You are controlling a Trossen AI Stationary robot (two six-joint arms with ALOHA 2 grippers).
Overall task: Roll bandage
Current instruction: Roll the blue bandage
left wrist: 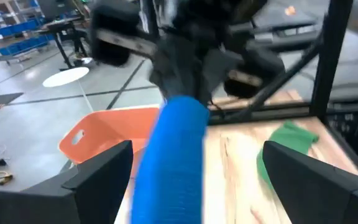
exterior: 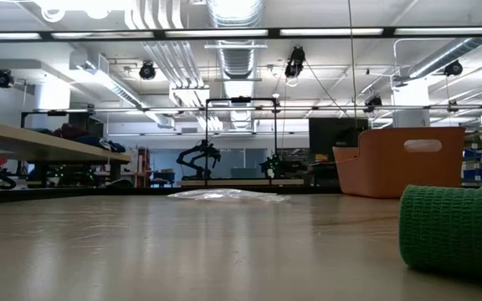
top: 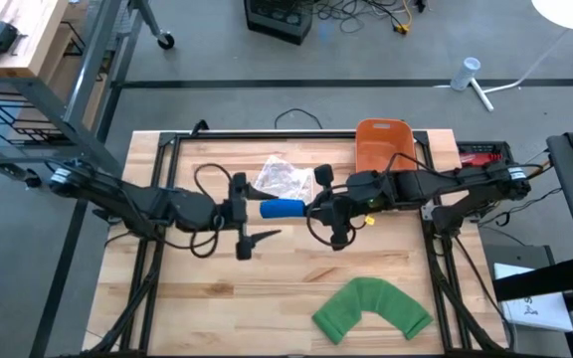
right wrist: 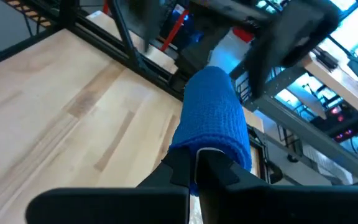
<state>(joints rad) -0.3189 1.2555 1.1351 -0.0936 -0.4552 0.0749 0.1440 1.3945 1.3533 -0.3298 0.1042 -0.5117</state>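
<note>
A blue bandage roll [top: 282, 208] hangs level above the middle of the table, between my two grippers. My right gripper [top: 313, 211] comes in from the right and is shut on the roll's right end. My left gripper [top: 245, 213] faces it from the left, open. Its two fingers [left wrist: 98, 177] stand either side of the roll's left end [left wrist: 169, 168] without touching it. A green bandage [top: 371, 308] lies bent in an arc, flat on the table near the front right. It also shows in the low view [exterior: 454, 226]. My right gripper [right wrist: 196, 165] pinches the blue roll's right end [right wrist: 207, 140] between its two shut fingers. The fingers come nearly level from the table's right and lie along the roll. The roll sticks out level toward the left gripper, lifted clear of the table.
An orange bin [top: 384, 145] stands at the far edge, right of centre. A crumpled clear plastic bag [top: 285, 177] lies just beyond the roll. A dark frame [top: 167, 149] runs along the table's far and side edges. Bare wood [top: 227, 298] lies at the front left.
</note>
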